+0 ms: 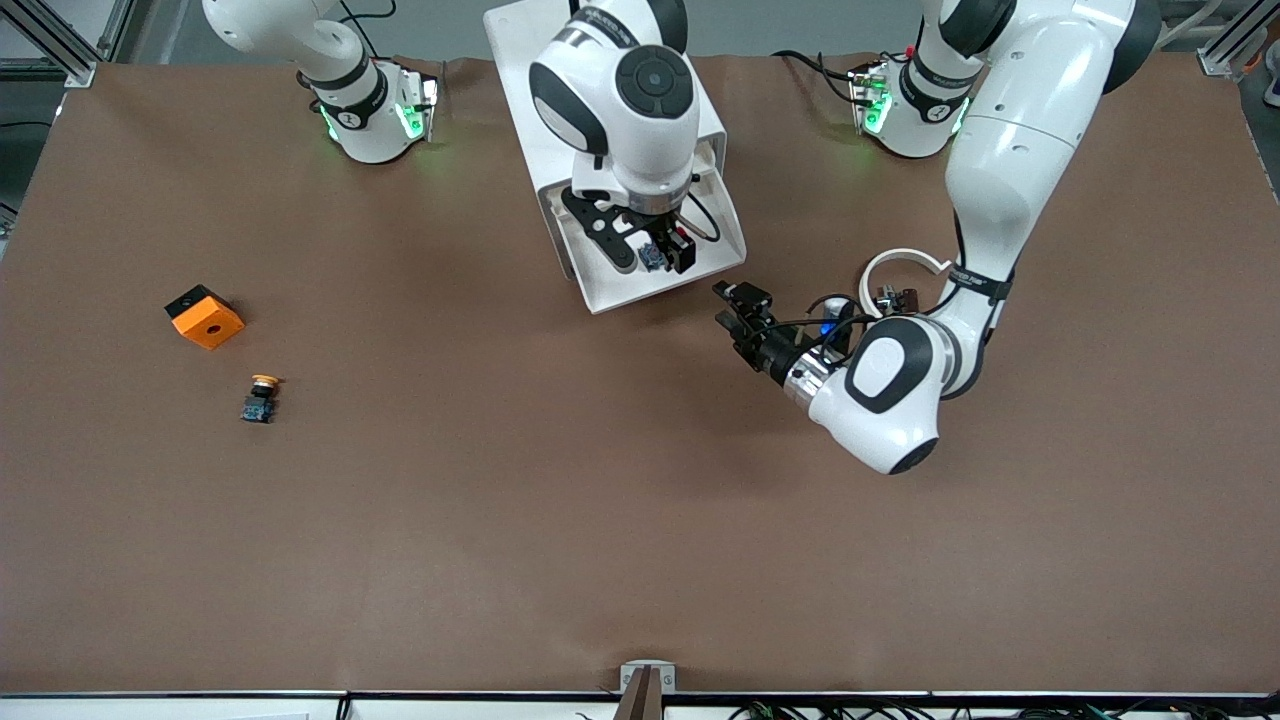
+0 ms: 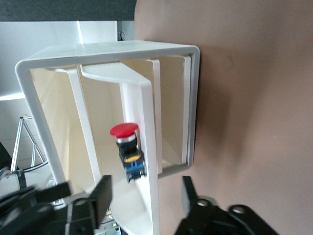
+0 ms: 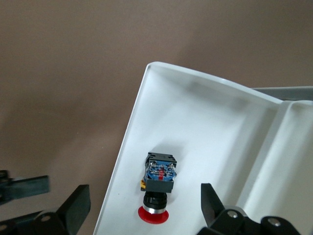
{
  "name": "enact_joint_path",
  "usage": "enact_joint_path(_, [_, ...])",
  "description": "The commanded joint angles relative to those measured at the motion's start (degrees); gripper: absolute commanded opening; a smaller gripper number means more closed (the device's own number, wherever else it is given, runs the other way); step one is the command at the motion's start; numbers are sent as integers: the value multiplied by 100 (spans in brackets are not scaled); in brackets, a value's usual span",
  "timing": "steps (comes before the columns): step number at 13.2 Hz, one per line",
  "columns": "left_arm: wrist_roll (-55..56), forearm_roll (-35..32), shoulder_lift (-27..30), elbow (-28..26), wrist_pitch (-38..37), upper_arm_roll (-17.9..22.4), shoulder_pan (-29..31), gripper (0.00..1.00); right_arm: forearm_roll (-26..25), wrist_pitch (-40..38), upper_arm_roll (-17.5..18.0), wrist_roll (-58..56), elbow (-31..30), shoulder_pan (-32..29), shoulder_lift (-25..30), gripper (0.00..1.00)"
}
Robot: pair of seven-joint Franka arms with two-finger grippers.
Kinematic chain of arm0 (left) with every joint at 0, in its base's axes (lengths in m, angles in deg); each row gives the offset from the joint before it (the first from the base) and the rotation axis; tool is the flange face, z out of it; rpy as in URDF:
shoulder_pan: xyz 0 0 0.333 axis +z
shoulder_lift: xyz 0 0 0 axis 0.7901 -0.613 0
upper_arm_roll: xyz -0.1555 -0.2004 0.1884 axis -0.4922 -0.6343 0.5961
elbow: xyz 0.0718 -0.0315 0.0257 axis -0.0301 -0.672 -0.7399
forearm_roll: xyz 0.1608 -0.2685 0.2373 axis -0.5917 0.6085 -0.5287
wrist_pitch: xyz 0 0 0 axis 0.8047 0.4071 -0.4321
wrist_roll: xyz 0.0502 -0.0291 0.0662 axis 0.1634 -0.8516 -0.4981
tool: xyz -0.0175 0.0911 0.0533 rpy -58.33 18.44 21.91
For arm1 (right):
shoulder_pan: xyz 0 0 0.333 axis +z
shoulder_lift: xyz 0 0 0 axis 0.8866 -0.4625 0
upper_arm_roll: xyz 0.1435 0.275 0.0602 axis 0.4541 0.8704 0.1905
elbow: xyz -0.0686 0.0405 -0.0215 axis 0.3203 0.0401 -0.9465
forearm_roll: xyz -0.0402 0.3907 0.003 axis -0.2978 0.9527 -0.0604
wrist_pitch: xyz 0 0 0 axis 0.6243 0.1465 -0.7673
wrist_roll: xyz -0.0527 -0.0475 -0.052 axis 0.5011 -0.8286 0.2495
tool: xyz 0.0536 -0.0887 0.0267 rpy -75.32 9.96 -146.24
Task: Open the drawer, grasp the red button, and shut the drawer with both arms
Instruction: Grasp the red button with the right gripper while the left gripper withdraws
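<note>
Lying on its side in the pulled-out drawer [image 1: 700, 262], your button [image 3: 158, 188] pointed its red cap toward the drawer's right side. Your right gripper [image 3: 145, 205] hung over it, released. Your left gripper [image 2: 146, 198] stood parted, empty, just beside the drawer.

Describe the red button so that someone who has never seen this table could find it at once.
Find the white drawer pulled open from its cabinet at the table's middle, near the arms' bases. The button lies in that drawer, under the right gripper. Its cap is red; the similar button lying on the bare table beside the orange cube has a yellow-orange cap.
</note>
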Motion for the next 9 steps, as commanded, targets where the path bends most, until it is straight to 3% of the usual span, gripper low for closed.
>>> enact_joint_path(1, [-12, -172, -16, 544, -162, -6, 318, 100, -124, 261, -60, 82, -175, 51, -139, 100])
enact_joint_path(5, [-73, -1024, 151, 1072, -162, 12, 591, 100, -239, 332, -60, 29, -432, -28, -148, 100])
enact_joint_path(7, [-711, -1244, 387, 1152, -162, 56, 750, 100, -221, 332, -51, 29, -458, -2, -174, 100])
enact_joint_path(9, [-1415, -1997, 765, 1143, -145, 117, 794, 100, -177, 341, -51, 38, -458, 51, -201, 100])
